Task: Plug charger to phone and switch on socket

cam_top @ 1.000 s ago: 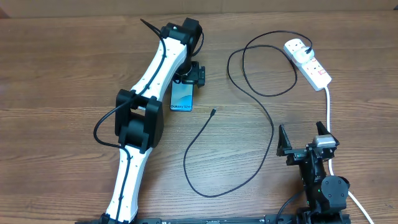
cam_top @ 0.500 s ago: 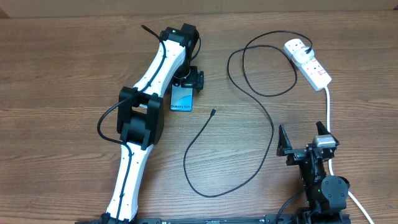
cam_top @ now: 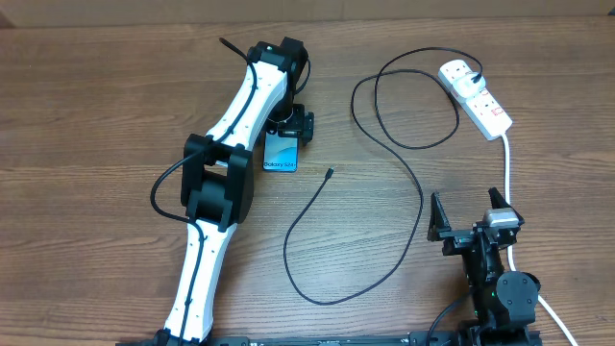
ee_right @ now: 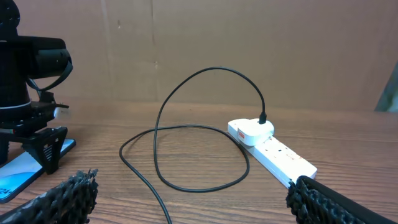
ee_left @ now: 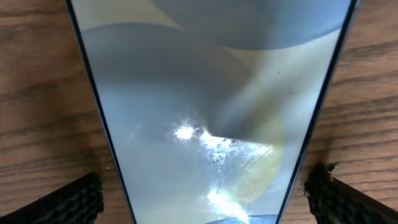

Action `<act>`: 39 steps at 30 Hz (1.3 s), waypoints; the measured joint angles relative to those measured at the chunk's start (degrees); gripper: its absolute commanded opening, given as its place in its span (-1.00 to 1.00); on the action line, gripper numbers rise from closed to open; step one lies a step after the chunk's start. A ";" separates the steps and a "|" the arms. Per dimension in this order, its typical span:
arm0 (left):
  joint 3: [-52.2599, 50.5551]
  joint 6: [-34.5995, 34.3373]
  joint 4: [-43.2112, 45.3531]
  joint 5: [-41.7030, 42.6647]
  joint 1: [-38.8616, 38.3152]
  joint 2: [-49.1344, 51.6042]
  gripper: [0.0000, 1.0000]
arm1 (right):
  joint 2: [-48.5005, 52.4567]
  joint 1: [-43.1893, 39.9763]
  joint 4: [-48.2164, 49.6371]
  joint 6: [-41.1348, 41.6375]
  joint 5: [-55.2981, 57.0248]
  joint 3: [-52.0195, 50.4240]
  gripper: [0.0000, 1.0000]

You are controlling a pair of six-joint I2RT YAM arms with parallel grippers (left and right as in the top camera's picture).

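Phone straddled, nothing gripped yet

Left gripper (cam_top: pixel 291 123) stands over the far end of the phone (cam_top: pixel 281 154). In the wrist view its fingers (ee_left: pixel 68 202) are spread, one on each side of the screen, with a strip of bare wood between each pad and the phone's dark edge, so it is released and holds nothing. The phone lies flat on the table (cam_top: pixel 96 96) directly beneath it.

The right gripper (cam_top: pixel 468 213) is also spread wide and empty, held high over the white cord (cam_top: pixel 507 159). The socket (cam_top: pixel 476 96) lies well ahead of it, with the charger's plug head already seated in the end outlet.

The charger (cam_top: pixel 404 178) loops back from there. Its tip (cam_top: pixel 330 173) lies loose on the wood between the two grippers, near the phone's end but apart from it.

Risks, as I judge them:
- The phone is thin and lies flat. Pads closing on its slick edges may ride over the glass or spin it, turning the port away from the tip.
- The tip is small, and a slightly off pinch would flick it aside.
- Pulling the cable could drag its loops or shift the socket.
- The right arm could snag the cord as it moves off.
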 measured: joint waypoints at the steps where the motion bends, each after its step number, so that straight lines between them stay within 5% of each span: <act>1: 0.00 -0.15 -0.07 0.00 0.00 0.00 1.00 | 0.00 0.00 -0.02 -0.02 0.00 0.00 1.00; 39: 0.00 0.87 0.50 2.14 1.70 0.15 1.00 | 0.00 0.02 0.00 -0.02 -0.02 0.00 1.00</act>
